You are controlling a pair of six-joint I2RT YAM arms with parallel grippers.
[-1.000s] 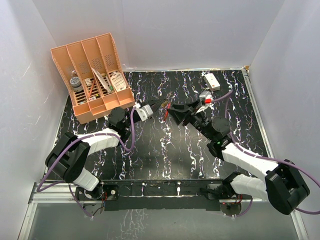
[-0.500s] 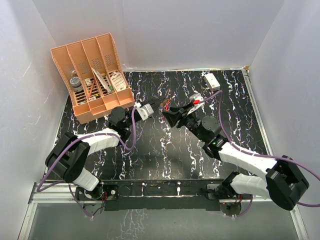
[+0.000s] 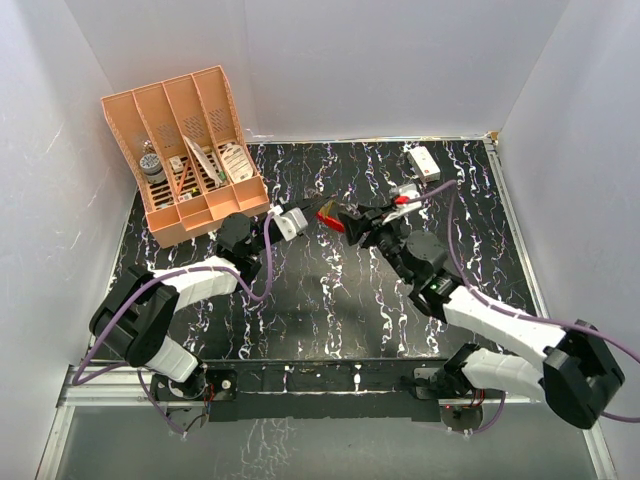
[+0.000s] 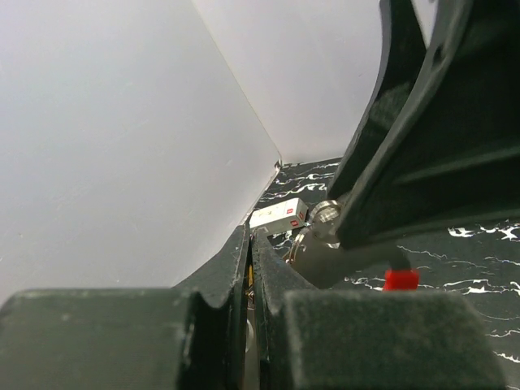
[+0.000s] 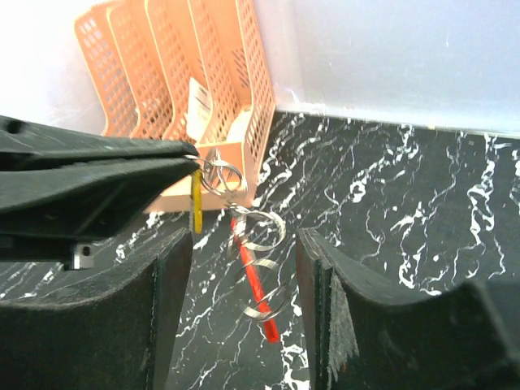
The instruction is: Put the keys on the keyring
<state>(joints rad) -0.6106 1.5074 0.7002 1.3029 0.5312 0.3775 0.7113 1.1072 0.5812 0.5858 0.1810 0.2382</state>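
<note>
While tight between left jaws, keyring (image 5: 253, 281): thin red strip, silvery coils; right jaws apart, empty.

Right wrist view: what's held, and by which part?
Left gripper pinches the key bunch at its top, beside the yellow key head; the red keyring dangles below.

Place: robot lab test cell
Walls: plain white panels (image 3: 380, 60) round black marbled tabletop (image 3: 320, 310)
Rig: L arm (image 3: 195, 282) + R arm (image 3: 490, 322) bolted to rail (image 3: 320, 380)

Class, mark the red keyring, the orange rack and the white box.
red keyring (image 5: 250, 268), right wrist view, mid band
orange rack (image 3: 200, 213), top view, front wall
white box (image 3: 423, 162), top view, top face
</note>
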